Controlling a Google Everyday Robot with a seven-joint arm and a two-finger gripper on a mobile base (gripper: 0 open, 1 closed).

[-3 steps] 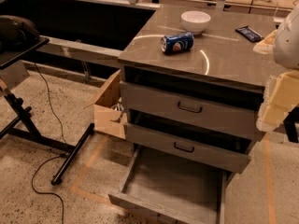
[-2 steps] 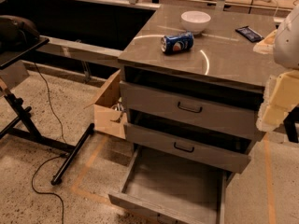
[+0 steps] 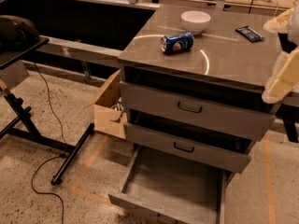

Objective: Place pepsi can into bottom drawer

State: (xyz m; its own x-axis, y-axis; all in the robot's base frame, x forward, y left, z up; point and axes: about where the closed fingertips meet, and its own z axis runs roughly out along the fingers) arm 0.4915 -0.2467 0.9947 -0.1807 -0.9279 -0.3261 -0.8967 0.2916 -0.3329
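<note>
The pepsi can [image 3: 177, 43] lies on its side on the grey cabinet top [image 3: 224, 59], in front of the white bowl [image 3: 195, 21]. The bottom drawer [image 3: 175, 185] is pulled open, and its flat grey floor is bare. My gripper [image 3: 267, 62] is at the right edge of the view, over the cabinet's right front corner and well right of the can. Its cream fingers [image 3: 282, 78] are spread apart and hold nothing.
The two upper drawers [image 3: 189, 110] with black handles stand slightly ajar. A dark wrapped packet [image 3: 249, 33] lies at the back right of the top. An open cardboard box [image 3: 110, 107] sits on the floor left of the cabinet. A black stand [image 3: 28, 125] with a cable is further left.
</note>
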